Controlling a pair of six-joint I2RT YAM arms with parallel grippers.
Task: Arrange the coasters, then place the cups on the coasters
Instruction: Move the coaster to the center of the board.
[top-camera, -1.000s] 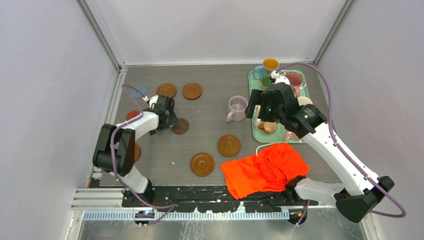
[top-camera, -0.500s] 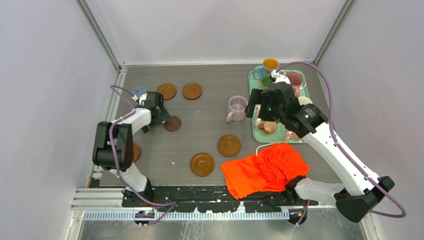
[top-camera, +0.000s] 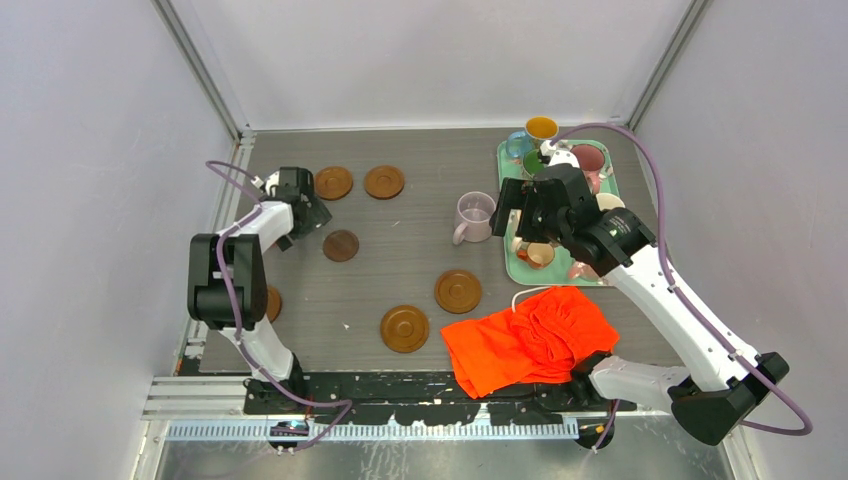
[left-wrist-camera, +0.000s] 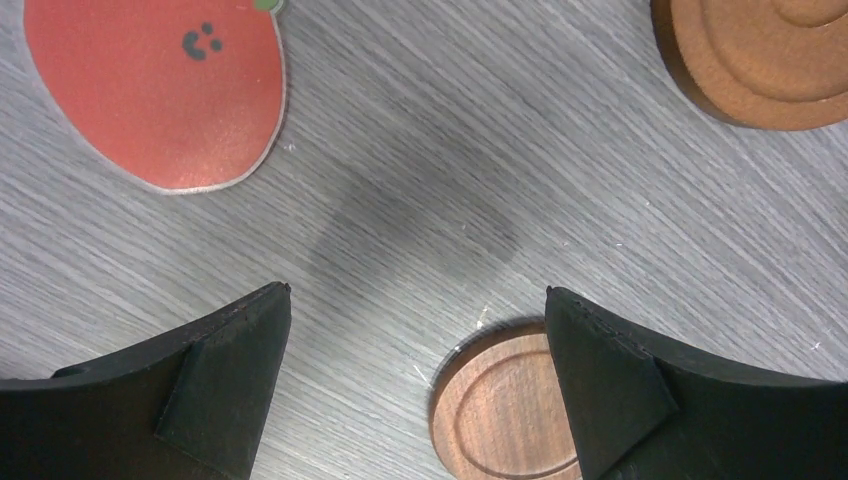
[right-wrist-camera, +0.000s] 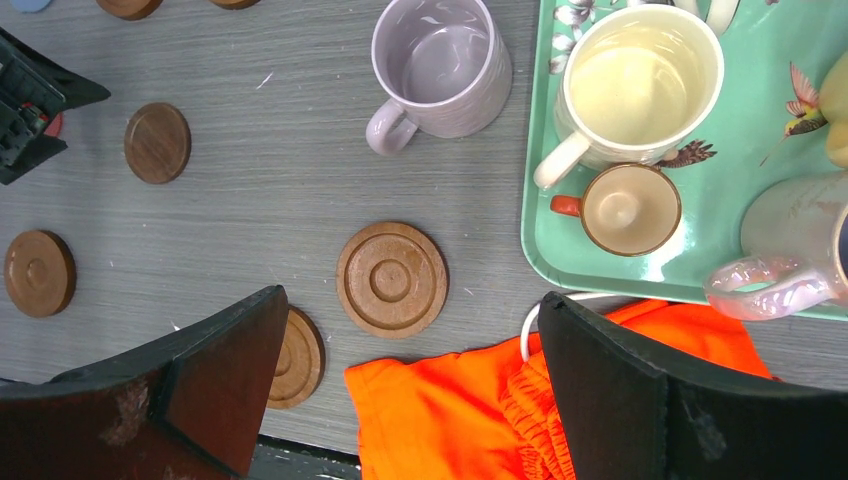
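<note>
Spread, empty left hand (left-wrist-camera: 415, 300) low over desk (left-wrist-camera: 450, 150), between red coaster (left-wrist-camera: 160, 90) and small wood coaster (left-wrist-camera: 505, 405). Spread, empty right hand (right-wrist-camera: 412, 295) higher up; orange cloth (right-wrist-camera: 470, 420) just beside tray (right-wrist-camera: 760, 100) of cups (right-wrist-camera: 640, 70).

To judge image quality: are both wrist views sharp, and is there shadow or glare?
Left wrist view: sharp, a soft grey shadow on the grey wood-grain table just ahead of the left tool. Right wrist view: sharp too, small bright highlights inside the lilac ceramic mug.

Coasters (top-camera: 458, 291) scattered over L + ctr of table (top-camera: 420, 240). Tray (right-wrist-camera: 715, 215) at rear R, cups (right-wrist-camera: 640, 75) on it. One mug (top-camera: 474, 215) on table, just L of tray. Cloth (top-camera: 530, 340) front R, before tray.
</note>
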